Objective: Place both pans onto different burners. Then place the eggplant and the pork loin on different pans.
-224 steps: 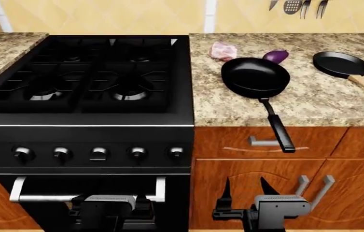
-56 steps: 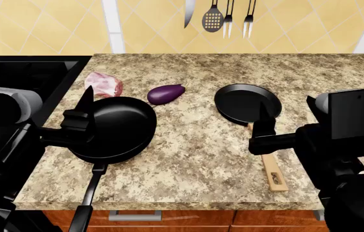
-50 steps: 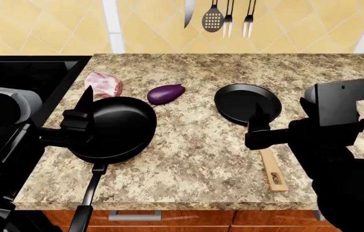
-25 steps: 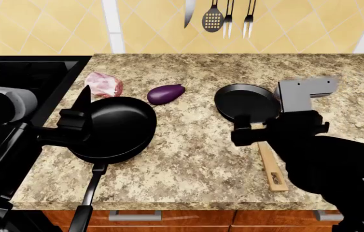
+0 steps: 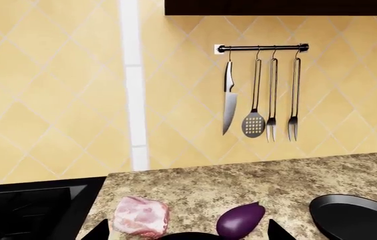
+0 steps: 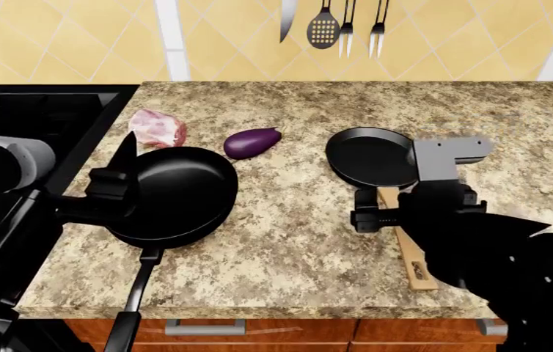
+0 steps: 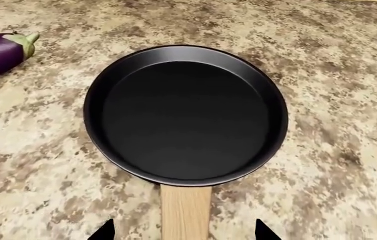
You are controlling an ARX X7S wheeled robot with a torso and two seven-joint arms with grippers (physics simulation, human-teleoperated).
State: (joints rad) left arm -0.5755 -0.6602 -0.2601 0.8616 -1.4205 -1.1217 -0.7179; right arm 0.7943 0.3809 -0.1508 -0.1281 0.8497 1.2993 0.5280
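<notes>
right gripper [image 7: 183,232]: right wrist view is showing fingers spread wide, straddling the wooden handle [image 7: 186,212], nothing clamped; head view is hiding this behind the arm.
shallow pan [image 6: 370,156]: sitting on the counter [image 6: 296,242], 3 o'clock of the eggplant [image 6: 252,142].
deep pan [image 6: 179,193]: on counter; left gripper [image 5: 185,231] fingertips wide apart up in the air, holding nothing.
pork loin [image 6: 157,127]: 12 o'clock of deep pan.
stove [image 6: 32,117]: burners cut off.
</notes>
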